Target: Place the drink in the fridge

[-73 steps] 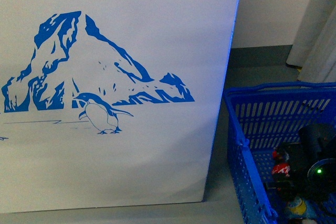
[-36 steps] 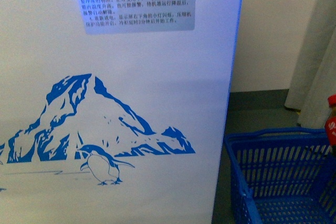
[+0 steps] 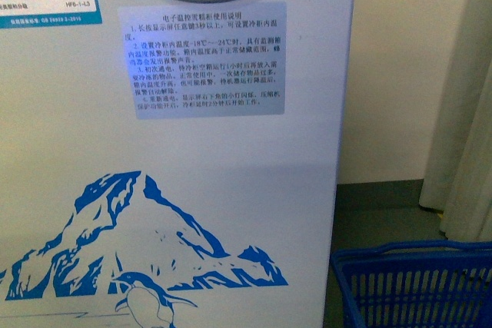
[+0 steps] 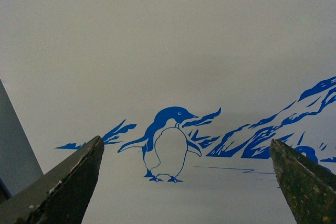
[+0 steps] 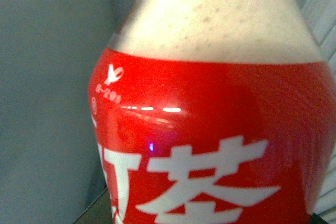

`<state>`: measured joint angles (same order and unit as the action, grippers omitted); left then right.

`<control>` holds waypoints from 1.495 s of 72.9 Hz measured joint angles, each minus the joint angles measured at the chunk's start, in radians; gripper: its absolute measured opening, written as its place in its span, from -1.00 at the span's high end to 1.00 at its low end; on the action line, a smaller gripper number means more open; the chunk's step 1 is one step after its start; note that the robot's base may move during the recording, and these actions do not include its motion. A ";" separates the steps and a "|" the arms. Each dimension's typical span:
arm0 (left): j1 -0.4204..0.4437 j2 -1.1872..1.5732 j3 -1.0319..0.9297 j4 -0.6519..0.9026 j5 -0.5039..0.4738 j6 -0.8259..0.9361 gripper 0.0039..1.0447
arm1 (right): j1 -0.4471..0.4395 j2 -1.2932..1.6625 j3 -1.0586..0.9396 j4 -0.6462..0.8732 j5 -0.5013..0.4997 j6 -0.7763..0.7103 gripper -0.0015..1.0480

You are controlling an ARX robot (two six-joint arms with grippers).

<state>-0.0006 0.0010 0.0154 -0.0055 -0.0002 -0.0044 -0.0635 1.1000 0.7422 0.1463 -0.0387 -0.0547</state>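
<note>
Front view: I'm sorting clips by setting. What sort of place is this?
Probably a small shop, or a mock-up of one: a white freezer with penguin artwork, a blue shopping basket beside it, and a labelled drink bottle.

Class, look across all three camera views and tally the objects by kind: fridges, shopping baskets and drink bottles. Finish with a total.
Fridge: 1
Shopping basket: 1
Drink bottle: 1
Total: 3
</note>
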 joint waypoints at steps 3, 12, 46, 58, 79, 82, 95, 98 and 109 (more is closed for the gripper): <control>0.000 0.000 0.000 0.000 0.000 0.000 -0.85 | 0.013 -0.044 -0.009 -0.003 0.028 -0.004 0.31; 0.000 0.000 0.000 0.000 0.000 0.000 -0.85 | 0.047 -0.172 -0.041 -0.021 0.104 -0.008 0.31; 0.000 0.000 0.000 0.000 0.000 0.000 -0.85 | 0.274 -0.602 -0.175 -0.113 0.453 -0.035 0.31; 0.000 0.000 0.000 0.000 0.000 0.000 -0.85 | 0.309 -0.674 -0.207 -0.156 0.528 -0.023 0.31; 0.000 0.000 0.000 0.000 0.000 0.000 -0.85 | 0.314 -0.712 -0.219 -0.128 0.603 -0.030 0.31; 0.000 0.000 0.000 0.000 0.000 0.000 -0.85 | 0.314 -0.713 -0.220 -0.127 0.605 -0.030 0.31; 0.000 0.000 0.000 0.000 0.000 0.000 -0.85 | 0.292 -0.728 -0.247 -0.128 0.605 -0.029 0.31; 0.000 0.000 0.000 0.000 0.000 0.000 -0.85 | 0.288 -0.730 -0.252 -0.129 0.607 -0.029 0.31; 0.000 0.000 0.000 0.000 0.000 0.000 -0.85 | 0.286 -0.731 -0.256 -0.130 0.614 -0.029 0.31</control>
<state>-0.0006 0.0010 0.0154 -0.0055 -0.0002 -0.0044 0.2222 0.3691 0.4862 0.0166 0.5751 -0.0834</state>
